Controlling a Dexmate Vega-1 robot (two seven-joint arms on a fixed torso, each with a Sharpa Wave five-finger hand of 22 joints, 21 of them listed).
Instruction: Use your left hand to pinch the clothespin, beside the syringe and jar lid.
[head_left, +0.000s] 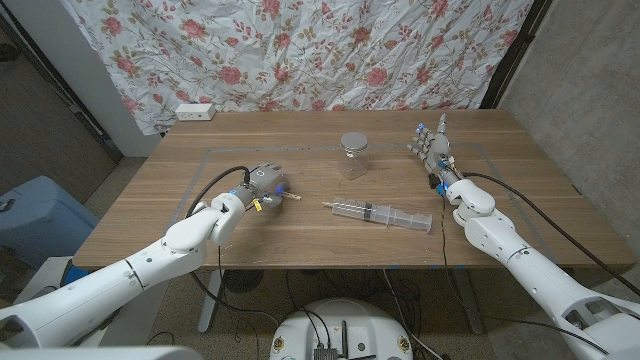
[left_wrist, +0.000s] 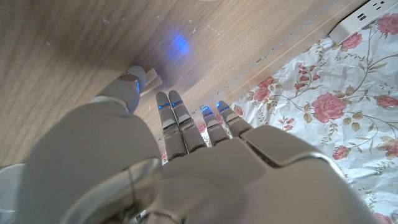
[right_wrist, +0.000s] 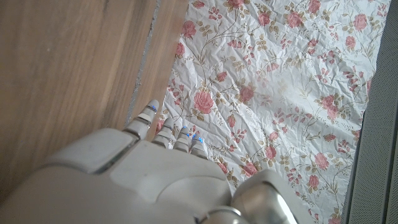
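Wooden bench (head_left: 330, 240) holding: clothespin (head_left: 290, 197), at the fingertips of the left robot hand (head_left: 268, 184), left of the syringe (head_left: 378, 213) and near the lidded glass jar (head_left: 353, 155); right robot hand (head_left: 432, 146) upright, fingers spread, empty.

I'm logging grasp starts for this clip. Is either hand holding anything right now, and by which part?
The left robot hand sits over the clothespin, but whether it is pinched cannot be told. The right robot hand holds nothing.
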